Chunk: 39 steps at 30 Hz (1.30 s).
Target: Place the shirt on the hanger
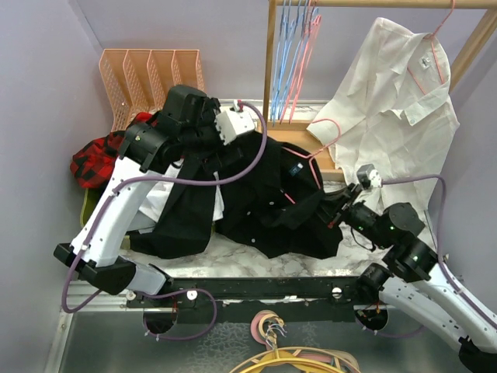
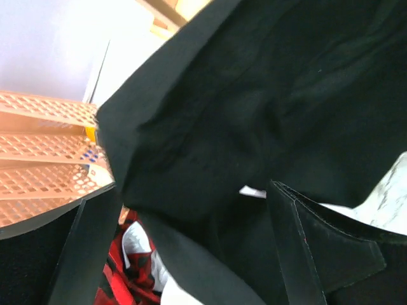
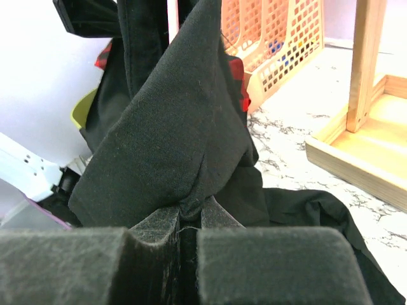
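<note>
The black shirt (image 1: 256, 198) lies heaped in the middle of the marble table. The pink-red hanger (image 1: 314, 155) pokes out of its upper right side, hook up, and its lower part is hidden in the cloth. My left gripper (image 2: 194, 187) hangs over the shirt's upper left part, open wide. Black cloth (image 2: 254, 114) sits across and beyond the gap, and neither finger (image 2: 305, 248) presses on it. At the shirt's right edge my right gripper (image 3: 191, 211) is shut on a pinched fold of the shirt (image 3: 178, 127), which rises as a peak from the jaws.
A red-and-black plaid garment (image 1: 93, 159) lies at the left below an orange file rack (image 1: 147, 74). The wooden rack (image 1: 272, 62) at the back carries blue hangers (image 1: 289, 47) and a white shirt (image 1: 396, 109). Its base (image 3: 362, 152) lies behind the black shirt's upper right part.
</note>
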{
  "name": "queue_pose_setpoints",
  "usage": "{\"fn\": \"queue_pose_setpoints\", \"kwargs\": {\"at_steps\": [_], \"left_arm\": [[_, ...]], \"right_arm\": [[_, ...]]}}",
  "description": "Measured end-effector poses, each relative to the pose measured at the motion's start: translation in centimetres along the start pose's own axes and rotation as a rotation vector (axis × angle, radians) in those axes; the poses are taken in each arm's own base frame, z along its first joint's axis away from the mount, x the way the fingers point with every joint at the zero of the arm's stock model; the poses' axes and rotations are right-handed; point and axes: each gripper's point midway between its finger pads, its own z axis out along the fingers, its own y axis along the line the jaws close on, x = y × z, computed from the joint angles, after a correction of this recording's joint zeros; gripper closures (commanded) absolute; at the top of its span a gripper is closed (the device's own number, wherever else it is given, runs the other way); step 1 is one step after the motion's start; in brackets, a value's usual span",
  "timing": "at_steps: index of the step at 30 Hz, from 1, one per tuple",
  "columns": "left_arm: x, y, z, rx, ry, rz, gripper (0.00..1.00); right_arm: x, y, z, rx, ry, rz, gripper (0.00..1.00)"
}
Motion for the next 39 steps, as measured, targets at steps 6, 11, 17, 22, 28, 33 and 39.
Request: {"fn": "queue_pose_setpoints", "kwargs": {"at_steps": [6, 11, 17, 22, 28, 33, 39], "left_arm": [[-3.5, 1.0, -2.7, 0.025, -0.148, -0.091, 0.01], [-4.8, 1.3, -4.2, 0.006, -0.2, -0.165, 0.01], [-6.5, 4.5, -6.1, -0.166, -0.261, -0.36, 0.01], [-6.6, 8.1, -7.5, -0.358, -0.287, -0.479, 0.01], [-3.8, 10.0, -6.9, -0.443, -0.232, -0.564, 0.01], [-1.8, 10.3, -6.0, -0.46, -0.177, -0.604, 0.01], [-1.1, 11.6, -7.6, -0.514, -0.192, -0.643, 0.01]], "right_arm": [[0.1, -0.8, -2.1, 0.077, -0.011, 0.086, 0.99], [2.0, -2.8, -3.3, 0.191, 0.008, 0.165, 0.99], [3.3, -6.1, -4.2, 0.482, 0.183, 0.235, 0.99], [2.0, -8.9, -5.2, 0.737, 0.257, 0.214, 0.99], [-4.1, -11.7, -3.0, 0.913, 0.227, -0.01, 0.99], [-10.3, -18.0, -3.8, 1.062, 0.171, -0.141, 0.99], [-16.7, -22.1, -3.8, 1.105, 0.128, -0.241, 0.99]]}}
